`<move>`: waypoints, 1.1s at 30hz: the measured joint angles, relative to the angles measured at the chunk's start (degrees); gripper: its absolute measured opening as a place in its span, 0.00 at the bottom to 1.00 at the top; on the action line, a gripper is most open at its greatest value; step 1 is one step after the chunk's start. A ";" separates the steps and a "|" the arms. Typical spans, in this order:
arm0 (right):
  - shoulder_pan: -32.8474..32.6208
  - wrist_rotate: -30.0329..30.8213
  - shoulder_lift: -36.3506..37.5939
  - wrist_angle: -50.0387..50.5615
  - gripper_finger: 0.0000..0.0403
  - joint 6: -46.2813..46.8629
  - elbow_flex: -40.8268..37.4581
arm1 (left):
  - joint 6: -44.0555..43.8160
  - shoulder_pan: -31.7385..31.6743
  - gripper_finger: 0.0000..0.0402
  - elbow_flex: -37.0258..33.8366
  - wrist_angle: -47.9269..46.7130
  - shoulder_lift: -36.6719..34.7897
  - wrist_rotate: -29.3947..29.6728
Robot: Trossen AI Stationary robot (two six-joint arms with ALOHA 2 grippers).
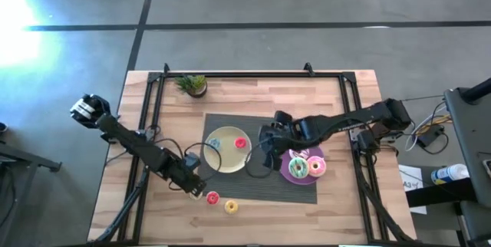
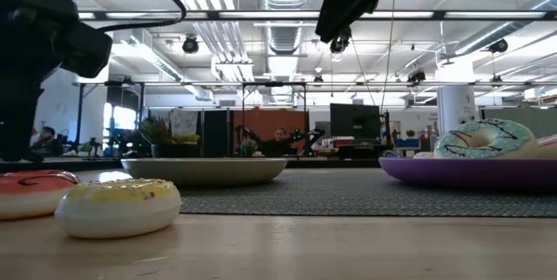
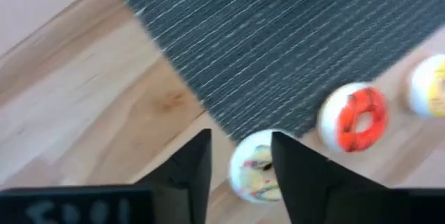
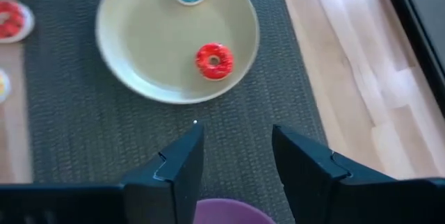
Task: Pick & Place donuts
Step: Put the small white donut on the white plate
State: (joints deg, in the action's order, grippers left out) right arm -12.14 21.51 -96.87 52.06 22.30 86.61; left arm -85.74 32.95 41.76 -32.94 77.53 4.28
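Your left gripper is on the pick step: its fingers stand narrowly apart, still above a cream mini donut on the bare wood just off the mat edge. Nothing is gripped yet; the donut lies below the tips, not pinched. To finish, you need to come down square over it and close, then lift before swinging toward a plate.

Just beside that donut lies the orange one, and next to it the yellow one, all in a row on the wood at the front of the table. The orange one is close enough that a sideways drift of your outer finger could nudge it, so descend straight.

The yellow plate already holds a blue mini and a red mini, with plenty of bare room left in it. The purple plate carries the green donut, the pink donut and a white one behind them.

Your right gripper hangs above the mat between the two plates, fingers open and holding nothing. It sits right in the lane beside the yellow plate, so bring the left arm in from the front edge of that plate, away from the right arm. Mind the plate rim, and the frame rails along the table's sides; the plant at the back is well clear.
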 joint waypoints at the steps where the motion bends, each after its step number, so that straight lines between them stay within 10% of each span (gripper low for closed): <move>1: -0.69 0.59 0.17 0.01 0.39 0.03 -0.23 | -0.21 0.00 0.33 0.61 -1.23 0.58 -0.69; 33: -2.31 2.68 3.39 -5.81 0.26 6.05 -7.48 | -0.12 1.29 0.38 -4.96 10.54 3.63 -8.25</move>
State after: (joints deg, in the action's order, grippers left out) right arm -14.45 24.19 -93.48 46.25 28.34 79.13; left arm -85.86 34.24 36.80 -22.40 81.17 -3.97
